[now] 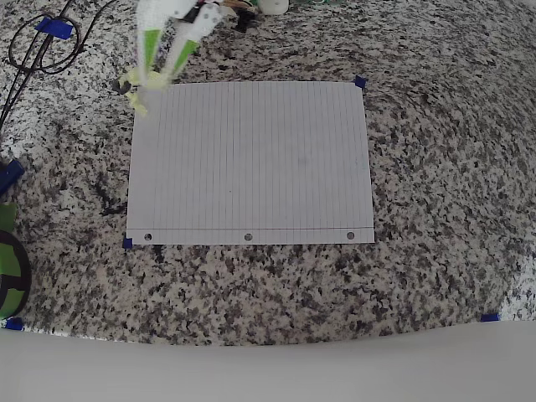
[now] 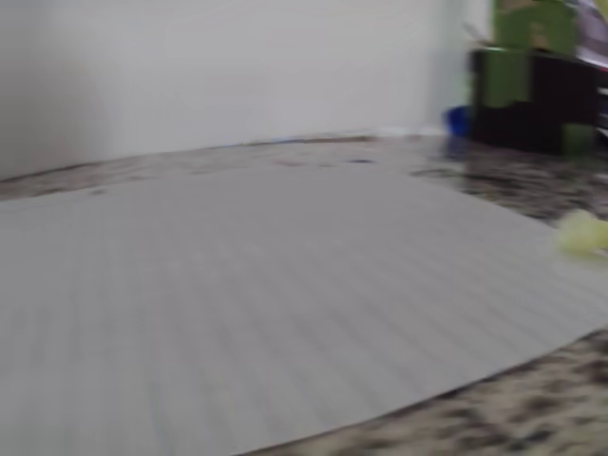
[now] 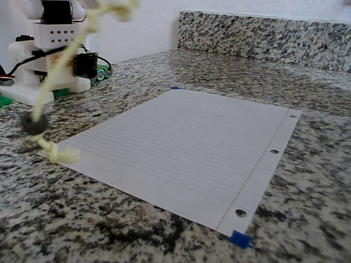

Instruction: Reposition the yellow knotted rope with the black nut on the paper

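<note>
The white lined paper (image 1: 251, 159) (image 3: 186, 142) (image 2: 237, 304) lies flat on the granite counter, its punched holes along the near edge in the overhead view. My gripper (image 1: 157, 75) hovers over the paper's top-left corner, shut on the yellow knotted rope (image 1: 136, 96) (image 3: 55, 82). In the fixed view the rope hangs down slack, the black nut (image 3: 33, 125) threaded low on it. Its knotted end (image 3: 63, 155) rests at the paper's near-left corner. In the wrist view a blurred yellow rope end (image 2: 581, 233) shows at the right.
Black cables (image 1: 42, 42) loop at the overhead view's top left. Blue tape (image 3: 239, 239) marks the paper's corners. The arm's white base (image 3: 44, 60) stands behind the rope. A green and black object (image 1: 10, 268) sits at the left edge. A granite backsplash (image 3: 263, 35) closes the back.
</note>
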